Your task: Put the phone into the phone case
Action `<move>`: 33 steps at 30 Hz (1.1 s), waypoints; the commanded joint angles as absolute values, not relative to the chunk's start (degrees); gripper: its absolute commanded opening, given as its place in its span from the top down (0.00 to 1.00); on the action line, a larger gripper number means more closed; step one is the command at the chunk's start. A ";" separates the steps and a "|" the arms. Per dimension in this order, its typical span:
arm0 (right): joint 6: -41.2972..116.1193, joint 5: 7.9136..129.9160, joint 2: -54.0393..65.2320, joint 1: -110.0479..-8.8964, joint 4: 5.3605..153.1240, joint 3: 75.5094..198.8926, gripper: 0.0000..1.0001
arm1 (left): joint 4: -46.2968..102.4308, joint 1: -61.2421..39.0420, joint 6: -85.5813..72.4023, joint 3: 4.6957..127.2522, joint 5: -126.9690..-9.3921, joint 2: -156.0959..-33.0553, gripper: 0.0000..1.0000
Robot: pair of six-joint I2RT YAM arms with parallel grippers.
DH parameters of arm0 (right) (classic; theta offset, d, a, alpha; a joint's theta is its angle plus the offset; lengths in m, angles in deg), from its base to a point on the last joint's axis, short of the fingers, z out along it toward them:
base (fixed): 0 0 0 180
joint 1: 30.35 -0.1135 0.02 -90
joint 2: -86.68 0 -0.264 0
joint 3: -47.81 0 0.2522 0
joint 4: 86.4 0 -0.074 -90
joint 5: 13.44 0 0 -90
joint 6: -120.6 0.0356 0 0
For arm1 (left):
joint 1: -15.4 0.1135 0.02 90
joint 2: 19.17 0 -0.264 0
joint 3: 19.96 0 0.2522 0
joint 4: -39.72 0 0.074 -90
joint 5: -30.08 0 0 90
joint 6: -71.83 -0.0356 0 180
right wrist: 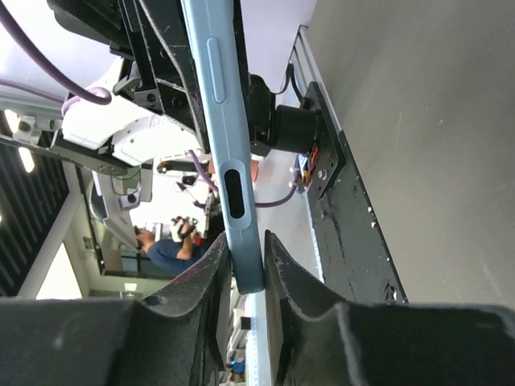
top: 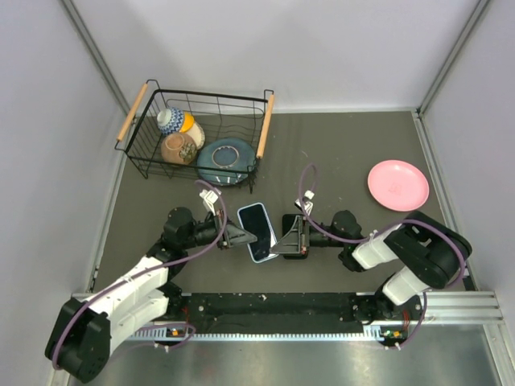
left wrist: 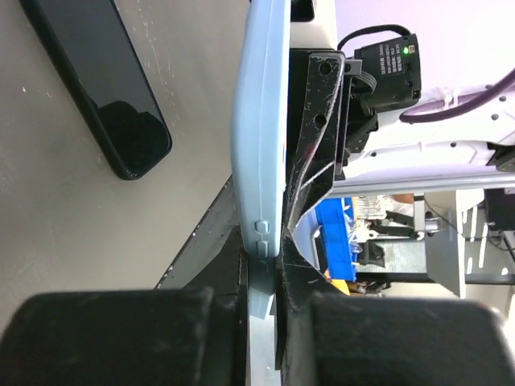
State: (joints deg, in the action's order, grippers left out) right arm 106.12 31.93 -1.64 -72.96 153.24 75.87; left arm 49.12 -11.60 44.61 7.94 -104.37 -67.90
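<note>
The light blue phone case (top: pixel 257 232) is held off the table between both grippers, tilted, its dark face up. My left gripper (top: pixel 245 236) is shut on its left edge; the case shows edge-on in the left wrist view (left wrist: pixel 261 137) between the pads (left wrist: pixel 261 322). My right gripper (top: pixel 282 241) is slightly open around its right end, and the case corner (right wrist: pixel 229 161) sits between those fingers (right wrist: pixel 245 273). The black phone (left wrist: pixel 105 88) lies flat on the table to the right of the case. In the top view I cannot tell it apart from the right gripper.
A wire basket (top: pixel 149 165) with bowls and a blue plate stands at the back left. A pink plate (top: pixel 398 185) lies at the right. A black rail (top: pixel 273 305) runs along the near edge. White walls enclose the table.
</note>
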 commanded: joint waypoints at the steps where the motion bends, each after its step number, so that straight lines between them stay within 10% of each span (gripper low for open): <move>1: 105.66 35.07 -1.22 -73.15 171.95 78.35 0.70 | 51.45 -12.37 40.90 8.65 -108.60 -66.45 1.00; 4: 104.69 34.63 -0.69 -73.06 172.03 78.27 0.48 | 51.10 -12.37 39.58 9.97 -112.37 -66.37 1.00; 10: 104.25 34.19 -3.58 -72.71 171.86 80.55 0.44 | 49.26 -12.46 37.38 12.26 -117.75 -67.77 1.00; 16: 105.30 33.67 -5.61 -72.71 171.95 84.68 0.65 | 45.56 -12.55 35.01 13.05 -119.33 -69.70 1.00; 20: 106.79 34.36 -5.44 -72.45 171.95 85.74 0.98 | 44.78 -12.46 34.92 13.14 -119.69 -70.59 0.87; 21: 107.15 34.63 -5.26 -72.18 172.03 85.82 1.00 | 43.21 -12.55 34.74 13.40 -118.73 -70.50 0.68; 24: 108.82 36.39 -3.33 -70.78 172.03 85.30 1.00 | 39.08 -12.55 33.34 13.67 -115.92 -68.75 0.58; 33: 111.63 37.88 -1.04 -67.17 172.03 83.63 1.00 | 38.53 -12.55 33.86 11.47 -112.30 -63.20 0.58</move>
State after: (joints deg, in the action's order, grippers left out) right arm 109.71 36.50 -3.60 -67.99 152.37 83.35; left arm 37.47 -12.37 34.30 11.48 -113.26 -64.93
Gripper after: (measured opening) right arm 0.087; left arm 0.429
